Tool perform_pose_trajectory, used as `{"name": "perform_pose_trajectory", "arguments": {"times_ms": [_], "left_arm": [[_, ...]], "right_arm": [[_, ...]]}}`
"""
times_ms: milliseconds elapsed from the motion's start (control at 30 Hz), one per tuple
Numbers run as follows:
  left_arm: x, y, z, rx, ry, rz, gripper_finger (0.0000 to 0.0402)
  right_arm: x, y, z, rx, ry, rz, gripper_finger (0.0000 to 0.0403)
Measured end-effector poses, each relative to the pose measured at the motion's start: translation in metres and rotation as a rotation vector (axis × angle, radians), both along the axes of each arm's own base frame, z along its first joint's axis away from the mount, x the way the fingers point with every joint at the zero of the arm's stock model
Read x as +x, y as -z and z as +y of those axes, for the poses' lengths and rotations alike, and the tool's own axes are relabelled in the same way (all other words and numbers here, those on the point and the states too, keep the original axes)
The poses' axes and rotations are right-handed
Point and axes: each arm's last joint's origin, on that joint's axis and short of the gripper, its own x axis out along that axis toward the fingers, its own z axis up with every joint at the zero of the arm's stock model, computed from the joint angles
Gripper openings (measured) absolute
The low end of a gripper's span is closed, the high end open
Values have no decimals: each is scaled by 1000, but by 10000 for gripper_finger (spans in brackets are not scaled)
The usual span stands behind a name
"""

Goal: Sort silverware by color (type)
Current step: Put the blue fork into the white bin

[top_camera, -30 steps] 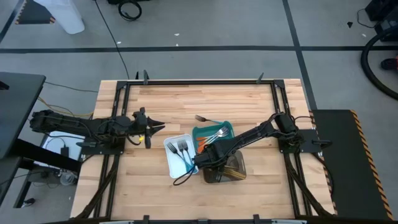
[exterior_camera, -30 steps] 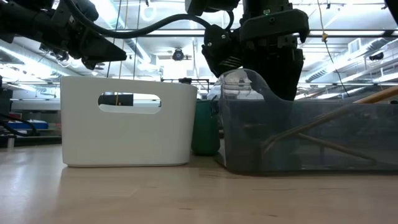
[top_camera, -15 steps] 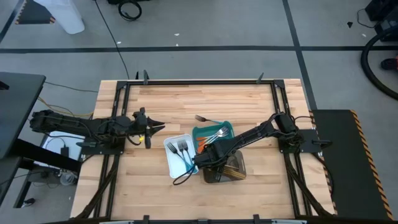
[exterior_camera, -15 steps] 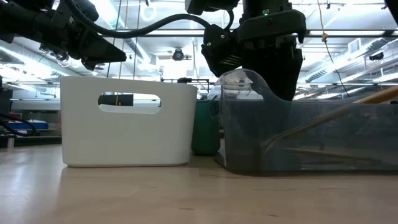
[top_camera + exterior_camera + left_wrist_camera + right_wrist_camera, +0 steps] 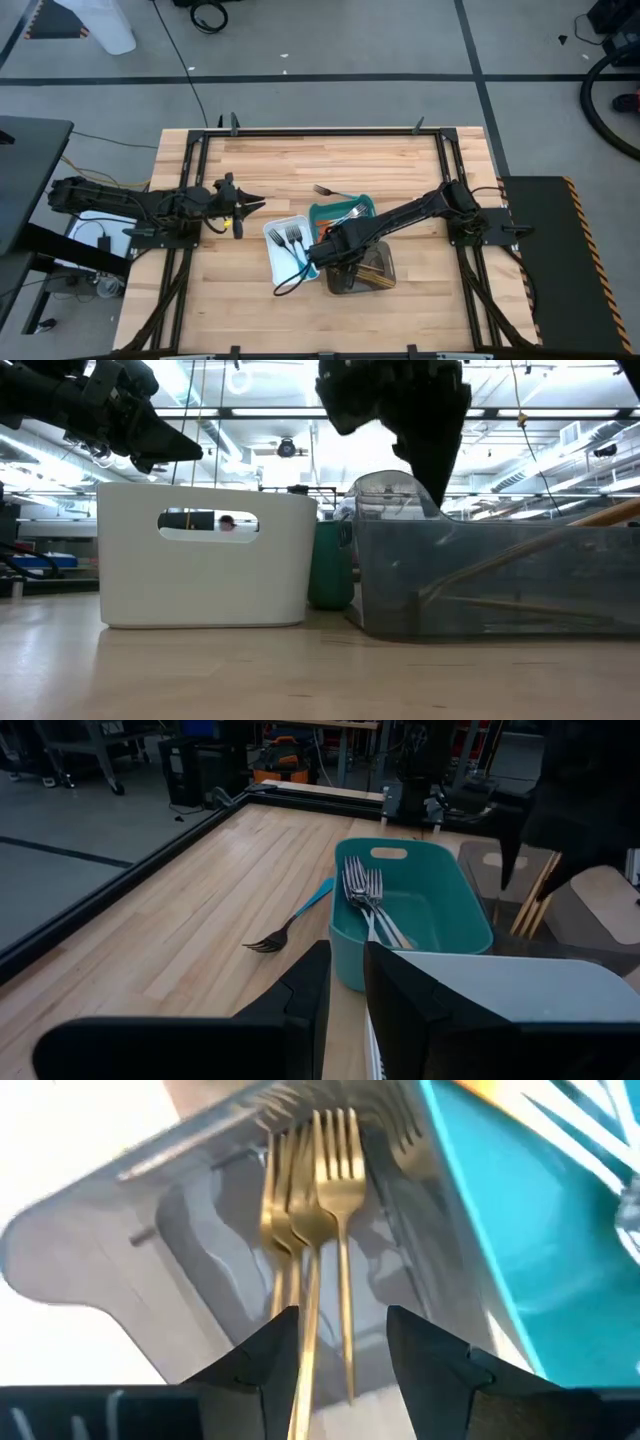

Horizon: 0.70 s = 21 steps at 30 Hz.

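Several gold forks (image 5: 318, 1190) lie in the grey tray (image 5: 365, 272), their handles leaning on its wall. My right gripper (image 5: 345, 1355) hangs open above that tray's left end (image 5: 322, 252), touching nothing. Silver forks with teal handles (image 5: 293, 243) lie in the white tray (image 5: 272, 268). More silver forks (image 5: 366, 895) rest in the teal tray (image 5: 455, 915), with an orange handle (image 5: 322, 235) beside them. One teal-handled fork (image 5: 291, 924) lies on the table beyond the teal tray. My left gripper (image 5: 347, 982) waits at the table's left side (image 5: 246, 206), open by a narrow gap.
The three trays stand close together in the table's middle. Black frame rails (image 5: 190, 200) run along the table's edges. Bare wood stretches along the far edge and the near edge (image 5: 300, 320).
My right gripper has risen out of the grey tray and shifted a little toward the white tray. One gold fork inside the grey tray has settled flatter onto the bottom.
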Motion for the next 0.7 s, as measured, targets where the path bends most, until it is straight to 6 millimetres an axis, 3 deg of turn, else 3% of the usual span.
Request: {"name": "perform_pose_trajectory", "arguments": {"times_ms": [367,700], "left_arm": [[0,0,0,-3,-1,-1,71],[0,2,0,-2,-1,18,71]], "right_arm": [[0,-31,-13,-101,-65,7,162],[4,-33,-31,-133,-147,10,161]]}}
